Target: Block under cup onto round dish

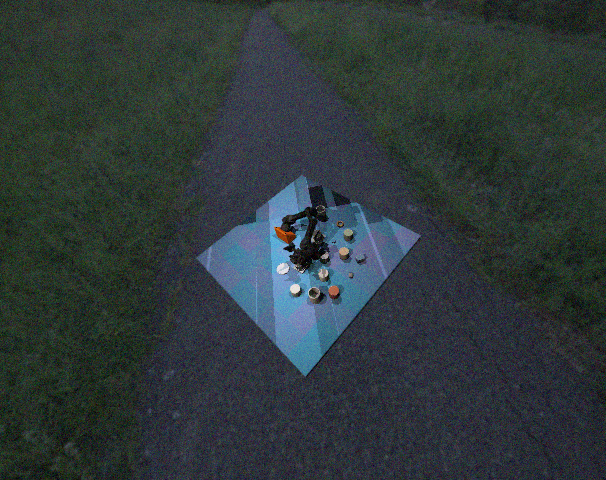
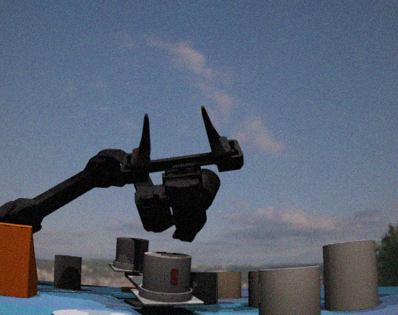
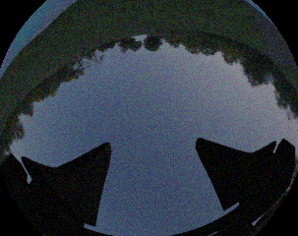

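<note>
A grey cup (image 2: 167, 272) stands upright on the near end of the balance (image 2: 152, 300), low over the mat. A small red upright mark shows on its side. The other cup (image 2: 131, 252), dark grey, stands upright on the far end, which looks raised. The white round dish (image 1: 282, 268) (image 2: 78, 312) lies on the mat in front of the near cup, with nothing seen on it. My gripper (image 2: 174, 110) (image 3: 155, 146) is open and empty, high above the cups, its fingers pointing up. In the top view the arm hides much of the balance. No block shows clearly.
An orange upright panel (image 1: 285, 235) (image 2: 9, 259) stands beside the arm. Several cylinders stand around the balance, among them a white one (image 1: 295, 289), a hollow one (image 1: 314, 295), a red one (image 1: 334, 291) and a tan one (image 1: 343, 253) (image 2: 230, 285).
</note>
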